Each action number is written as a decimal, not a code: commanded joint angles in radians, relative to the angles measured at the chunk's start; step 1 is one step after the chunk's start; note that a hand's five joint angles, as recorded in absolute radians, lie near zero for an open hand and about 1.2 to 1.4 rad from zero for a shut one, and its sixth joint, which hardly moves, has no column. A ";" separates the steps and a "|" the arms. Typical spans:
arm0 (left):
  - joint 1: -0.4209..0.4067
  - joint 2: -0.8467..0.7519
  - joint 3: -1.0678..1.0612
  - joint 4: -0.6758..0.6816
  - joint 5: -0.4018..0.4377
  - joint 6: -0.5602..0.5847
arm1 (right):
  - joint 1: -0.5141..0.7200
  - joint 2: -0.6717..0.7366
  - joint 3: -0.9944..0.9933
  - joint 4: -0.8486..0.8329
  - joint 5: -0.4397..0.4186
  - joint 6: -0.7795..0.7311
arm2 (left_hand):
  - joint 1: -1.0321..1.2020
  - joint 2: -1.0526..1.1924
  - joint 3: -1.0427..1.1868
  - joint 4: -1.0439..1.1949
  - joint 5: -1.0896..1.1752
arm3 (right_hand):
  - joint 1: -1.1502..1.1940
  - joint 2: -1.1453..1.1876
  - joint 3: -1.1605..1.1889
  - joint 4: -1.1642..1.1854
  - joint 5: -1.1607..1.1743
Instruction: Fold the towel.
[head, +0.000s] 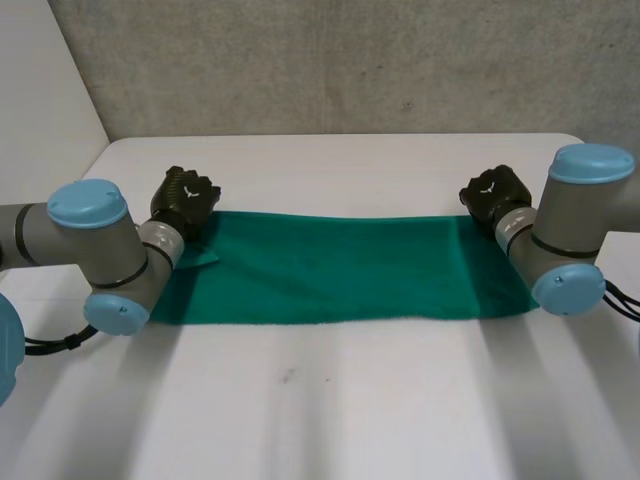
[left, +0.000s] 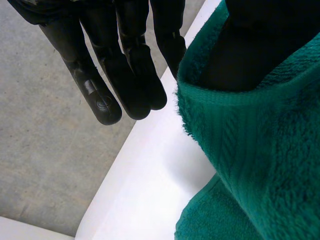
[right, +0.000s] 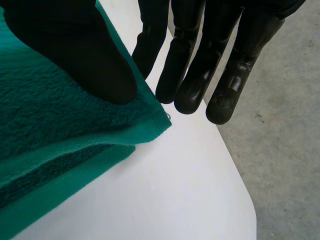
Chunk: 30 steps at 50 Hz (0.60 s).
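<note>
A: What's the setting?
B: A white tabletop (head: 330, 400) against a rough grey wall (head: 350, 70); grey floor (left: 45, 150) shows beyond the edge.
A: And the towel?
B: The green towel (head: 340, 268) lies as a long flat strip across the tabletop, end to end between the arms.
A: Anything in the way?
B: The left arm (head: 110, 260) overlaps its left end and the right arm (head: 560, 240) its right end.
A: The hands?
B: The left hand (head: 185, 200) is at the far left corner, the right hand (head: 492, 192) at the far right. On each, the thumb (right: 75, 55) sits on the raised corner, pinching it against the nearest of the straight fingers (right: 190, 75).
A: Raised?
B: Yes, off the tabletop, above the layer beneath.
</note>
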 joint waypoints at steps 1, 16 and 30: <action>0.000 -0.024 0.008 0.003 0.042 0.000 | 0.001 0.098 -0.071 -0.119 -0.004 -0.018 | 0.232 0.198 0.202 0.199 0.269 | 0.410 0.217 0.216 0.206 0.217; -0.003 0.038 -0.072 -0.004 0.048 -0.005 | 0.020 0.163 -0.096 -0.246 0.045 -0.064 | -0.872 -0.907 -0.903 -0.905 -0.835 | -0.812 -1.004 -1.006 -1.015 -1.005; -0.015 0.276 -0.219 -0.086 0.126 -0.152 | 0.032 -0.179 0.234 -0.216 0.050 0.101 | -0.974 -1.008 -1.004 -1.007 -0.937 | -0.812 -1.004 -1.006 -1.015 -1.005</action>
